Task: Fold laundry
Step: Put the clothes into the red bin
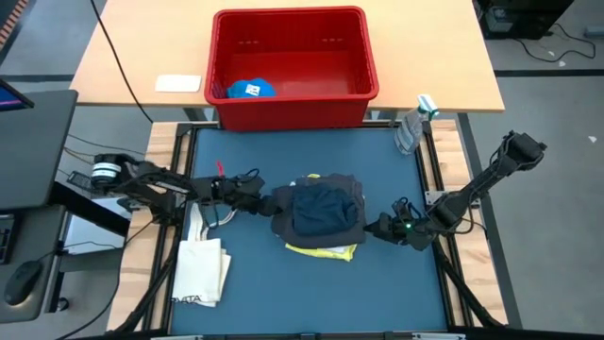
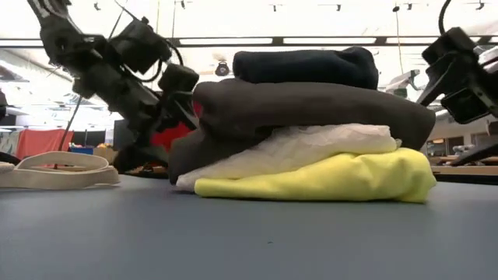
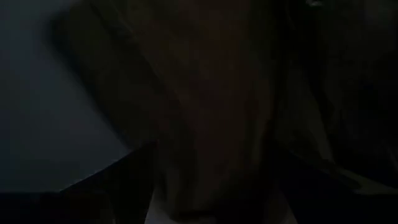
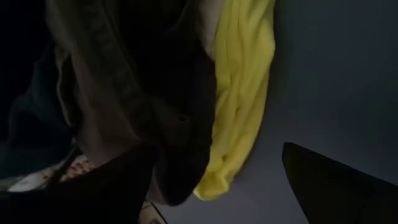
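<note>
A soft stack of folded laundry sits in the middle of the blue surface (image 1: 311, 293). At the bottom lies the bright yellow garment (image 2: 327, 177), smooth and rounded at its fold. On it rests a crinkled white garment (image 2: 311, 148), then the large dark grey garment (image 2: 311, 105), thick and draped down over the stack's left edge. A dark navy piece (image 2: 305, 68) crowns the pile as a neat, plump roll.

The left gripper (image 1: 262, 200) presses against the left side of the stack, right at the grey cloth; its wrist view is filled with dim grey folds, and its fingers are apart. The right gripper (image 1: 377, 227) sits low at the stack's right side, fingers (image 4: 329, 186) spread apart, with the grey and yellow edges just ahead of it.

To the left of the pile a cream tote bag (image 1: 203, 269) lies flat, its long handles looped. Behind the surface stands a red plastic bin (image 1: 291, 68), ribbed inside. A clear plastic bottle (image 1: 412, 127) stands at the far right corner.
</note>
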